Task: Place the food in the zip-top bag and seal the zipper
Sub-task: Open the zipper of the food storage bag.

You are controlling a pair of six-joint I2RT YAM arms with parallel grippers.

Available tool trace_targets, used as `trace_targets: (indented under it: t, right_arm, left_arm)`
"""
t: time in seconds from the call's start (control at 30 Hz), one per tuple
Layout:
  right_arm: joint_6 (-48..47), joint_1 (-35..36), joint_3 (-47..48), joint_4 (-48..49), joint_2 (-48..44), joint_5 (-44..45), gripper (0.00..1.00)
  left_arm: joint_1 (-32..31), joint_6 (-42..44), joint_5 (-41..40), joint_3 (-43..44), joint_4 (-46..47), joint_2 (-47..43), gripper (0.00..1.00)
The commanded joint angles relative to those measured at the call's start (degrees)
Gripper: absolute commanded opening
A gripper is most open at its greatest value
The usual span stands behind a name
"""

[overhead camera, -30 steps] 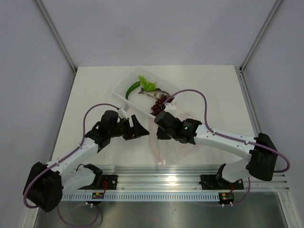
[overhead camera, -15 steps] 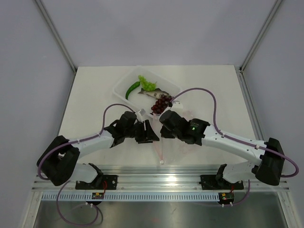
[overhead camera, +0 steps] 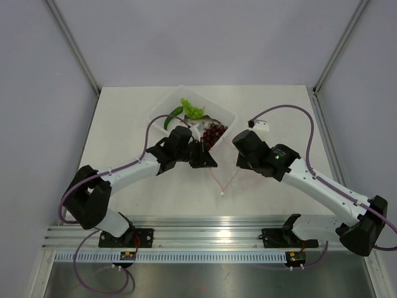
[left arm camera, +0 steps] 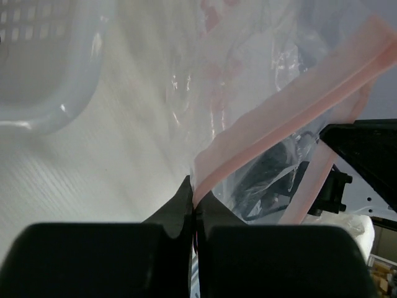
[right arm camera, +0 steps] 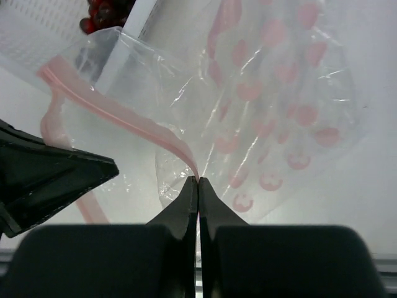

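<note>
The clear zip-top bag (overhead camera: 226, 179) with pink markings hangs stretched between my two grippers, just in front of the white tray (overhead camera: 226, 115). My left gripper (left arm camera: 195, 198) is shut on one pink zipper strip (left arm camera: 291, 105) at the bag's mouth. My right gripper (right arm camera: 198, 180) is shut on the other lip's pink strip (right arm camera: 124, 105). The two lips are pulled apart. In the tray lie the green chili (overhead camera: 173, 113), the green grapes, the dark red grapes (overhead camera: 214, 131) and the grey fish (overhead camera: 208, 120), partly hidden by my left wrist.
The tray's rounded corner (left arm camera: 56, 93) sits close to the left of my left fingers. The bag's whitish tab (overhead camera: 222, 194) points toward the near edge. Metal frame posts stand at the far corners, and a rail runs along the near edge.
My left gripper has advanced to the right toward the tray and shut on the bag's zipper edge. My right gripper has carried its edge rightward and farther back, spreading the mouth.
</note>
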Motion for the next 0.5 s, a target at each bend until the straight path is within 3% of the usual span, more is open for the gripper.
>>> trace_targets:
  t: [0.0,0.1,0.2,0.23,0.37,0.4,0.47]
  right_arm:
    - [-4.5,-2.4,5.5,-6.1,-2.8,7.1,0.00]
    - [-5.2,-3.1,8.4,-8.0,-2.2,10.3,0.00]
    - [-5.5,-3.3,10.3,-8.9,-1.5,10.6,0.00]
    - [-5.7,-3.3,10.5,-8.4,-1.4,10.1,0.00]
    - [-5.1,-3.9,12.0,-9.0,0.9,10.0,0.00]
    - [-4.9,-4.1,12.4,-9.2,1.8,9.9,0.00]
    - [-5.0,-5.2,12.8,-9.1,2.5,8.8,0.00]
  left_arm:
    - [0.0,6.8,-1.6,8.9,-7.6,2.5,0.00]
    - [0.0,10.4,-2.4,14.0,-11.1,5.0,0.00]
    - [0.0,14.5,-3.4,19.5,-15.4,7.3,0.13]
    - [0.0,16.6,-3.4,20.7,-16.7,7.7,0.37]
    - [0.0,22.5,-4.4,27.1,-25.0,9.3,0.78]
    - [0.0,23.8,-4.9,28.2,-26.6,9.3,0.84]
    - [0.0,27.6,-6.2,31.1,-30.4,8.8,0.84]
